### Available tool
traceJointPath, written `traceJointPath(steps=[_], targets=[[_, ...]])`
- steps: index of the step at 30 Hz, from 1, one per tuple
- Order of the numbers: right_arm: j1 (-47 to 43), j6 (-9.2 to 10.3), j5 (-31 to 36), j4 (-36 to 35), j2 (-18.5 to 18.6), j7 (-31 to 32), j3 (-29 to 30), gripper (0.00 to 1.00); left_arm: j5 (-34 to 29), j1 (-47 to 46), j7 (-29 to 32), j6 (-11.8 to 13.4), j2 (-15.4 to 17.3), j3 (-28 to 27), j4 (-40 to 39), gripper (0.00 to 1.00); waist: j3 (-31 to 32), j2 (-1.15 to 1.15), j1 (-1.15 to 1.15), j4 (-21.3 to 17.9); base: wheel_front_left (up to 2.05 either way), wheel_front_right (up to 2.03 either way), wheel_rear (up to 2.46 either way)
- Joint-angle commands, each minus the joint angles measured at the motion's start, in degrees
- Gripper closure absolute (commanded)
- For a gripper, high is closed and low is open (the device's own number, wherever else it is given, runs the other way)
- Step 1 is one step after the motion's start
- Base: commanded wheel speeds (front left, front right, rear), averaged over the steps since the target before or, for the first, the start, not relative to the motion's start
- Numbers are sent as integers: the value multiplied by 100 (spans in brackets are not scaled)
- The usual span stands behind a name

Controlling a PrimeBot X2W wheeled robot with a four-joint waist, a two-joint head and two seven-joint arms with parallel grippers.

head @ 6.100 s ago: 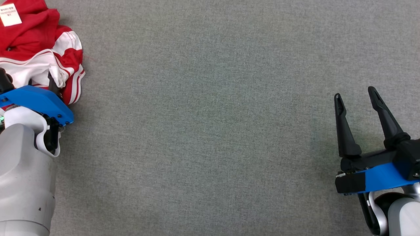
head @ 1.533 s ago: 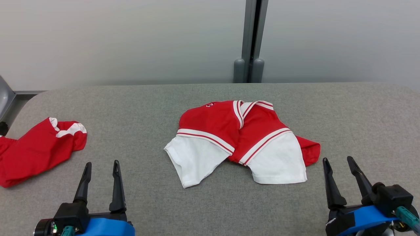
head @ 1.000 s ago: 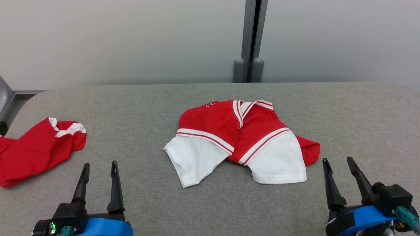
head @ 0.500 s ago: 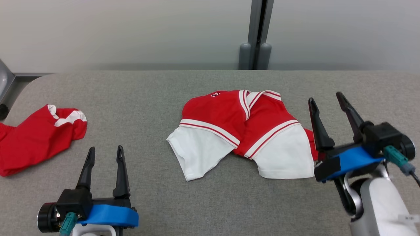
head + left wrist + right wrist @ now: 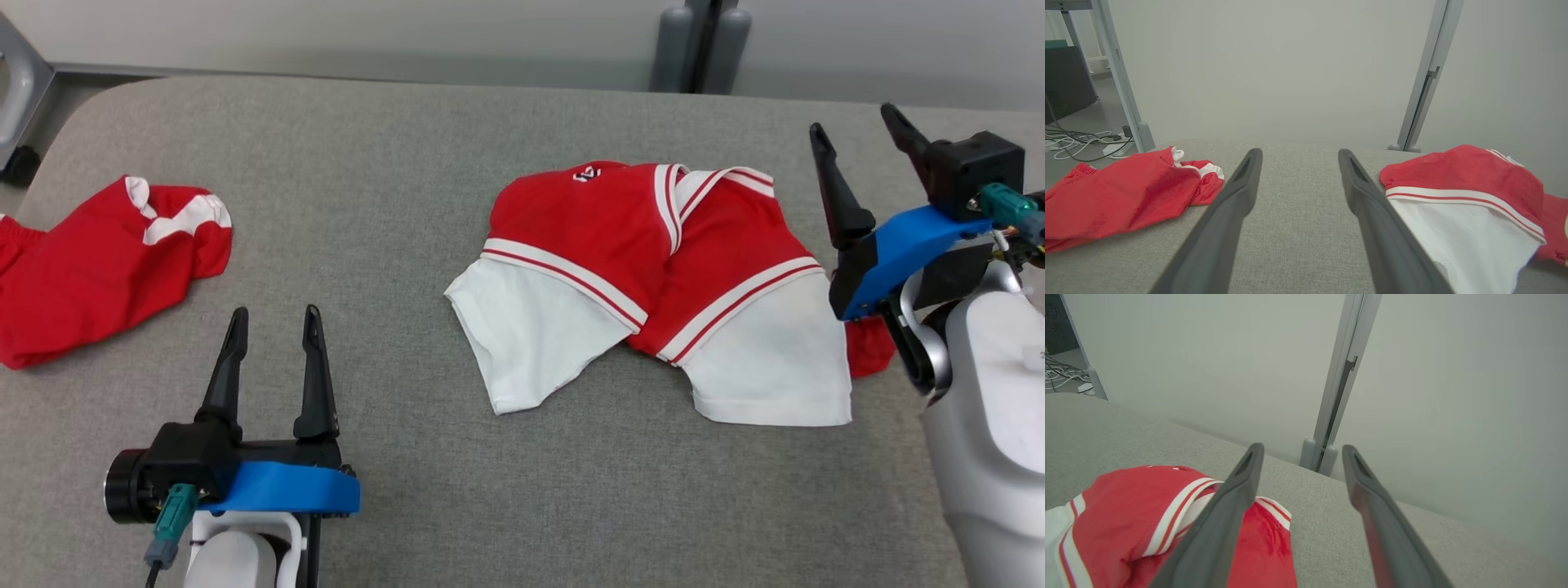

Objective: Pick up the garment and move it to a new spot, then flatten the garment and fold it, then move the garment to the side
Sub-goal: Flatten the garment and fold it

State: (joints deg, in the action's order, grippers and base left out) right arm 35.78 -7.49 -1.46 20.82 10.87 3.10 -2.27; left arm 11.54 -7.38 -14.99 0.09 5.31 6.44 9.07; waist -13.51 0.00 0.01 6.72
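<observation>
Grey cloth covers the table (image 5: 457,506), whose far edge runs along a pale wall (image 5: 1274,61) with a grey post (image 5: 698,41) standing behind it. The far left corner of the table is rounded.

The shirt (image 5: 571,229), red on top and white below with striped bands, lies rumpled at the middle of the table, slightly to the right. A small white mark (image 5: 584,173) sits on its red part near the far edge, too small to read.

The other garment (image 5: 90,269), red with white trim, lies at the left edge, well apart from the shirt, with bare cloth between them and along the near side.

The left tool (image 5: 275,314) stands over that bare stretch, its 2 fingers spread wide and holding nothing. The right tool (image 5: 852,119) is at the shirt's right edge, fingers also spread wide and empty. Its blue mount hides part of a red sleeve (image 5: 869,351).
</observation>
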Motion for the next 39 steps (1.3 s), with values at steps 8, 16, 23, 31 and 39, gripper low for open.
traceJointPath(steps=[8,16,23,31,39], targets=[[392,-1,54,1248,366,193,-51,0,-67,-359,-28,-99,-123,60,42,0,-458,0,-1,326,0,0,0],[474,-1,-15,2450,443,147,-139,0,-87,-518,-29,-164,-195,105,143,0,-545,0,-1,452,0,0,0],[492,-8,-231,3285,271,173,-346,0,-100,-593,-28,-194,-226,117,203,0,-576,0,-1,535,0,0,0],[654,-6,-707,3599,305,-25,-667,100,-82,-444,-28,-165,-239,50,250,0,-489,0,-1,473,0,0,0],[779,-1,-993,3500,696,-735,-630,100,-103,-328,-28,-168,-242,-24,270,0,-192,0,-1,310,0,0,0]])
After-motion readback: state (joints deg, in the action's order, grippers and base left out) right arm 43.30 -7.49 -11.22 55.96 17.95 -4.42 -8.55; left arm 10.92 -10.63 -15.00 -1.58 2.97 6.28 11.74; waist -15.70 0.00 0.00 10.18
